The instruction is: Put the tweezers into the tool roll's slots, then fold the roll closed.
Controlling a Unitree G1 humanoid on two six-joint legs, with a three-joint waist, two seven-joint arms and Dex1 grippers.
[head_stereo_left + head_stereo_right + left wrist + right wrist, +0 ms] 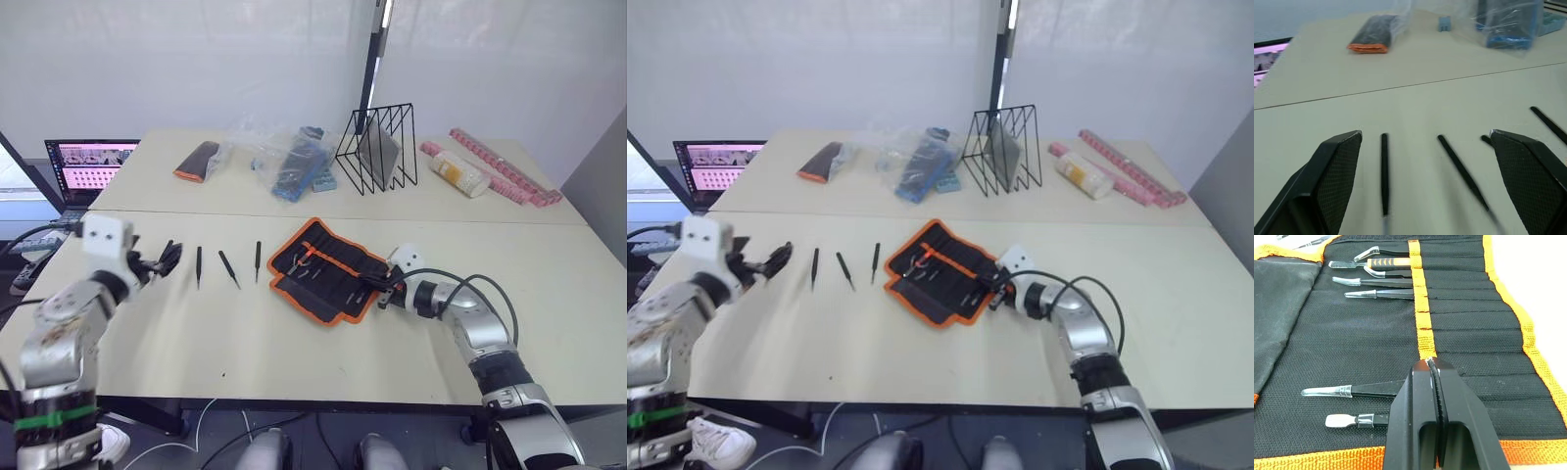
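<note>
Tweezers (844, 270) on table (921, 352) beside open tool roll (942, 269)

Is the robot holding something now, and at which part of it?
Nothing is held. The left gripper is open above loose tweezers on the table. The right gripper is shut with nothing between its fingers, over the open tool roll.

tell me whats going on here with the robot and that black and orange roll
The robot is packing tweezers into the tool roll, which lies unfolded on the table with several tools already slotted. Its right claw, shut, rests on the roll's right-hand end. Its left claw is open over the loose tweezers lying in a row on the table, none gripped yet.
</note>
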